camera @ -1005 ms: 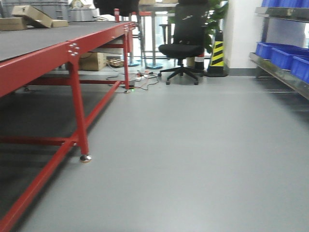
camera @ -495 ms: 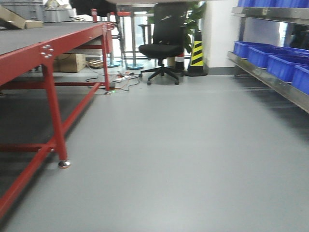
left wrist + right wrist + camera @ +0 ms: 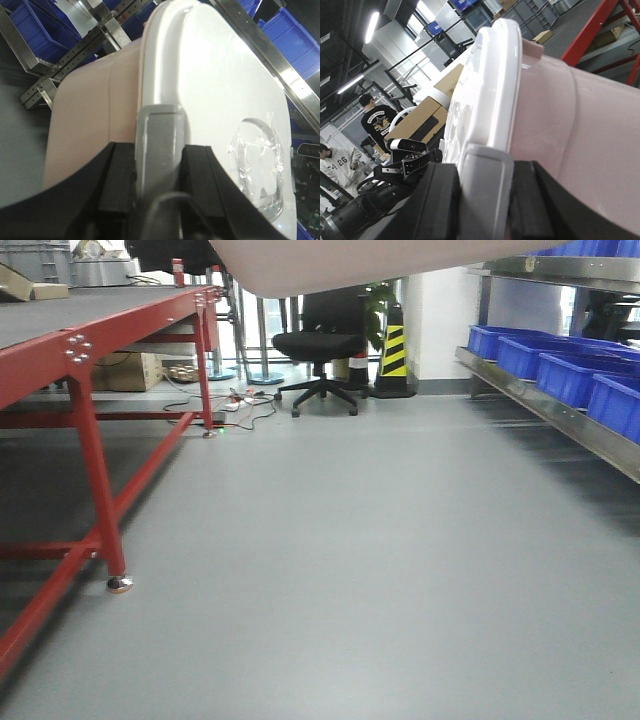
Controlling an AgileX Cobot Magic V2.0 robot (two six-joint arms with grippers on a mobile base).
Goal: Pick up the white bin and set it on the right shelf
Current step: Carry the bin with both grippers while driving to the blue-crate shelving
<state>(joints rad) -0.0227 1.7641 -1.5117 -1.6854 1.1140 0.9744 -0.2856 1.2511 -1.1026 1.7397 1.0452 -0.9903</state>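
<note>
As we hold the white bin (image 3: 340, 265), a large, faintly pinkish plastic tub with rounded corners and a translucent white lid (image 3: 220, 85), it hangs clear of the grey floor (image 3: 380, 560). Its underside fills the top edge of the front view. Our left gripper (image 3: 160, 170) has its black fingers (image 3: 117, 175) pressed against both sides of a grey clasp (image 3: 160, 130) on the lid's rim, clamped tight. Our right gripper (image 3: 485, 200) clamps another grey clasp (image 3: 485, 165) on the lid's rim the same way. Off to the right stands the shiny stainless-steel right shelf (image 3: 540, 405), loaded with blue open bins (image 3: 520, 350) and well apart from the tub. On the left we see the red-framed table (image 3: 80, 350) with its dark mat.
</note>
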